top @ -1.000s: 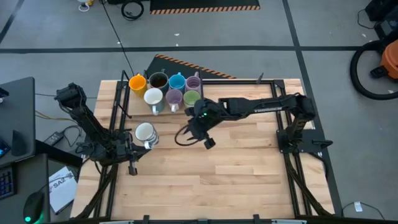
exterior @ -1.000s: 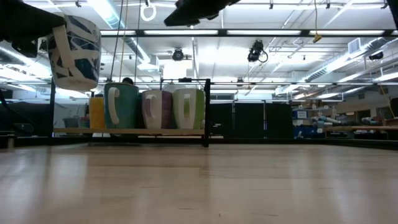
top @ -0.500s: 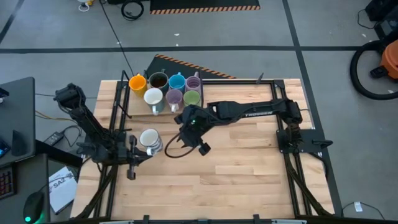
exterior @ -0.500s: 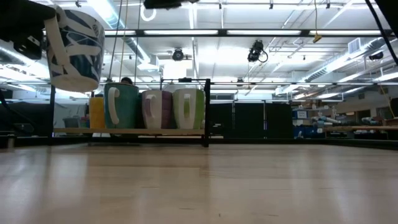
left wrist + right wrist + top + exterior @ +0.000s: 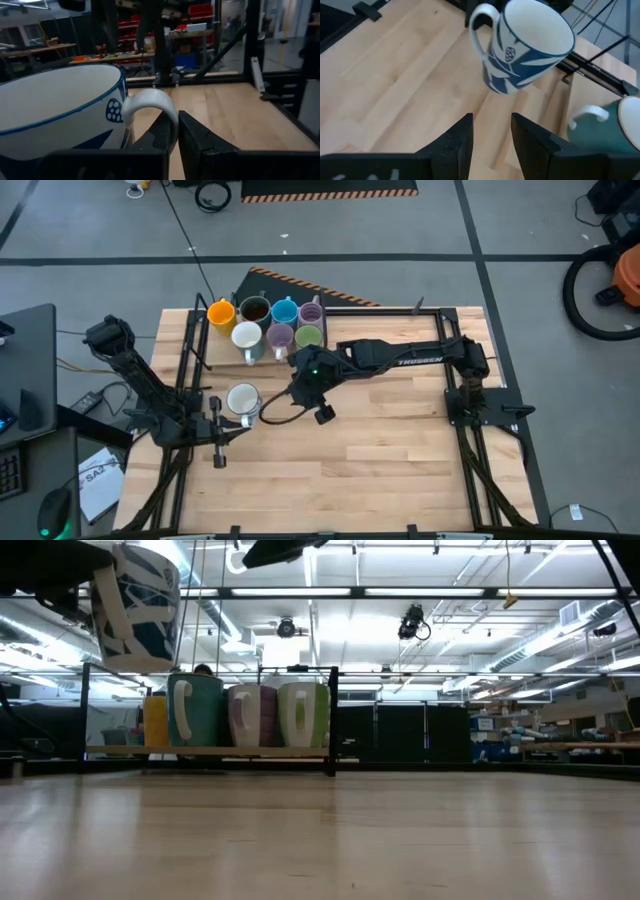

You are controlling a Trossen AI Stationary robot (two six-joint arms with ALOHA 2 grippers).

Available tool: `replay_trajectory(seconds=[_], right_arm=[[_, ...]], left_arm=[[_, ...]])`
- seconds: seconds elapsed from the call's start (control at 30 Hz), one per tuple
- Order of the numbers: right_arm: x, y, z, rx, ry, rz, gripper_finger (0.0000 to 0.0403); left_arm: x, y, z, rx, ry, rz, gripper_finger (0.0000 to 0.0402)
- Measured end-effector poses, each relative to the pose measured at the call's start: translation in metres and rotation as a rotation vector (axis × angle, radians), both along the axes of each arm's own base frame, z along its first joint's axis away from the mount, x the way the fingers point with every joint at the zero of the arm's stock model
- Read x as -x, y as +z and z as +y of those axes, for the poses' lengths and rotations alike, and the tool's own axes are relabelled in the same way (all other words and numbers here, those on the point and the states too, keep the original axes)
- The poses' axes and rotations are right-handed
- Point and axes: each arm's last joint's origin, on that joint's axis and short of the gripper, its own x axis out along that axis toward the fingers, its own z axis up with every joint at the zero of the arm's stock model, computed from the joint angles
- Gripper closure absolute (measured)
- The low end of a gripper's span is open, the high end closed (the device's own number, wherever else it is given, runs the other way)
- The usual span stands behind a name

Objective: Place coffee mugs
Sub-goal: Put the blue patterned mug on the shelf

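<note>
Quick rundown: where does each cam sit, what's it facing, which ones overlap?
High: overhead, straight down on the table; both arms show.
Low: tabletop height, facing racked mugs.
Left wrist: on the left arm; left gripper shut on the white-and-blue mug by its handle.
Right wrist: on the right arm; right gripper open.
All four share that mug.

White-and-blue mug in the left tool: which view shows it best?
The right wrist view: the white-and-blue mug shows whole, with rim, pattern and handle, above the table. The left wrist view crops it, showing the left tool pinching the handle; low shows its side; high only its rim.
</note>
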Motion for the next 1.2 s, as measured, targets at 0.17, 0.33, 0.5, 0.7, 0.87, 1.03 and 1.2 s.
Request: replay_trajectory(seconds=[0.17,0.33,0.5,0.7,0.87,1.03,1.2], right_arm=[[0.011,0.014,-0.001,0.011,-0.041,-0.012,0.0265],[0.021,0.026,-0.003,0.0,-0.052,-0.023,0.0266],[0.037,0.044,-0.009,-0.003,-0.063,-0.041,0.0266],[0.064,0.071,-0.02,-0.049,-0.076,-0.069,0.0266],[0.076,0.077,-0.022,-0.109,-0.055,-0.045,0.0266],[0.077,0.073,-0.02,-0.11,-0.053,-0.005,0.0266],[0.077,0.069,-0.019,-0.109,-0.051,0.012,0.0266]], left_arm=[[-0.011,0.003,0.002,-0.029,0.003,0.02,0.0379],[-0.03,0.012,0.003,-0.023,-0.066,0.052,0.0379],[-0.054,0.028,0.003,0.007,-0.168,0.21,0.0379],[-0.07,0.051,0.006,-0.065,-0.306,0.279,0.0379],[-0.078,0.051,0.024,-0.104,-0.31,0.327,0.0377],[-0.073,0.06,0.049,-0.089,-0.268,0.327,0.0379],[-0.057,0.075,0.065,-0.083,-0.248,0.271,0.0379]])
